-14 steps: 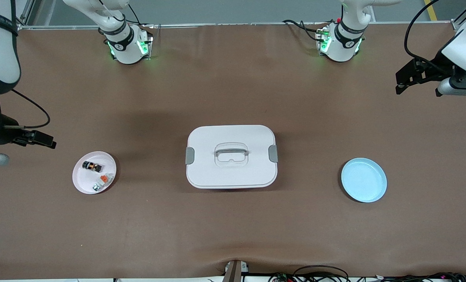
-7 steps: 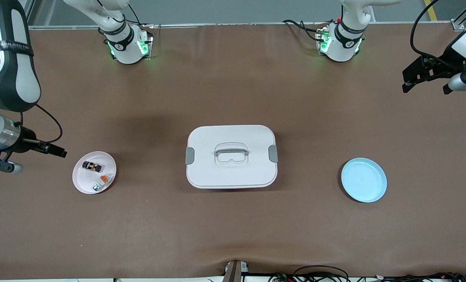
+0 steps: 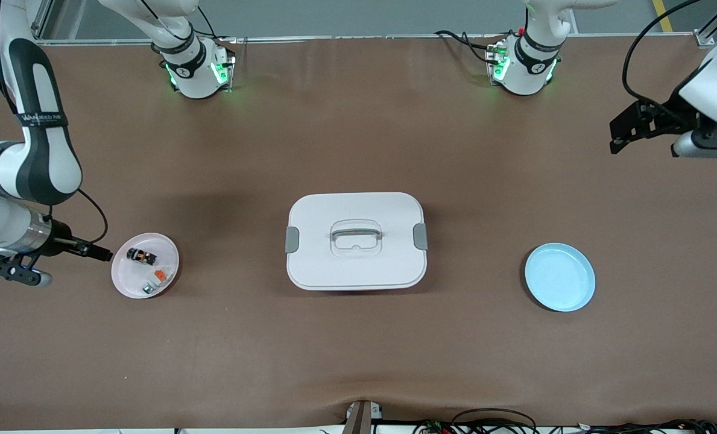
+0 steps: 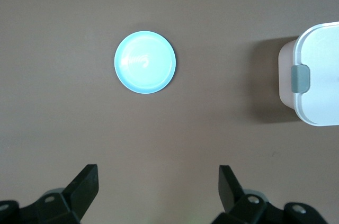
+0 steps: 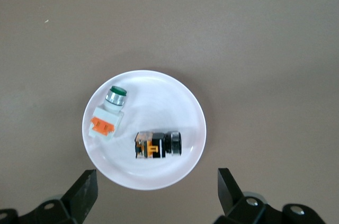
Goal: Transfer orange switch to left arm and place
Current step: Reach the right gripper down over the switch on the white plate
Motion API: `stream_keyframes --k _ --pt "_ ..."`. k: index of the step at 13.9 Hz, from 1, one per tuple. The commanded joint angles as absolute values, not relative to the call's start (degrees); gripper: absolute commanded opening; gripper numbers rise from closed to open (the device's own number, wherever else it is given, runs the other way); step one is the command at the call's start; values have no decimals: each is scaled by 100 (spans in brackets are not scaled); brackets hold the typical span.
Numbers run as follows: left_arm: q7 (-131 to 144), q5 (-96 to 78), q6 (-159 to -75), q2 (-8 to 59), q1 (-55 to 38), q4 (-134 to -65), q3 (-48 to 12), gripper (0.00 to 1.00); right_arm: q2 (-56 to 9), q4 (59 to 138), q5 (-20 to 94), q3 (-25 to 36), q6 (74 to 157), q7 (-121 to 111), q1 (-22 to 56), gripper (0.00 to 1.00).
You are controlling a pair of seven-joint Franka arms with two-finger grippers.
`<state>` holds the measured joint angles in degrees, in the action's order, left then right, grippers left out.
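The orange switch (image 5: 157, 145) lies in a pink plate (image 3: 130, 283) near the right arm's end of the tabletop (image 3: 358, 349), beside a whitish part with an orange piece (image 5: 107, 116). The right end effector (image 5: 153, 192) hangs just beside this plate, its fingers wide and empty. The box (image 3: 356, 240) stands at the middle. The left end effector (image 4: 159, 189), also wide and empty, is over the tabletop near a blue plate (image 3: 559, 276).

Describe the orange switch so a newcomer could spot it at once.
Start at the big white box mid-table, then go toward the right arm's end to the pale pink plate. Two small parts lie in it; the orange switch is the black cylindrical one with an orange mark, farther from the front camera than the whitish part with a green button.
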<state>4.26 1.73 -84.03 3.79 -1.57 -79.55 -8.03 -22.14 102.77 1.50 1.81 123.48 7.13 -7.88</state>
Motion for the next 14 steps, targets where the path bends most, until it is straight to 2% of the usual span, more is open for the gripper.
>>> stream_keyframes --k 1,3,6,14 --pt "300 255 -8717 492 -184 -7875 -800 100 -2443 10248 132 114 12576 809 -844 100" --pt "377 255 -8877 536 -220 -7875 -843 100 -2505 10379 132 114 12752 809 -853 100" --pt "361 255 -8886 527 -211 -7875 -844 100 -2584 10853 175 106 13525 843 -853 100" --pt "343 255 -8886 527 -150 -7875 -818 100 -2839 10881 229 88 13562 844 -782 100"
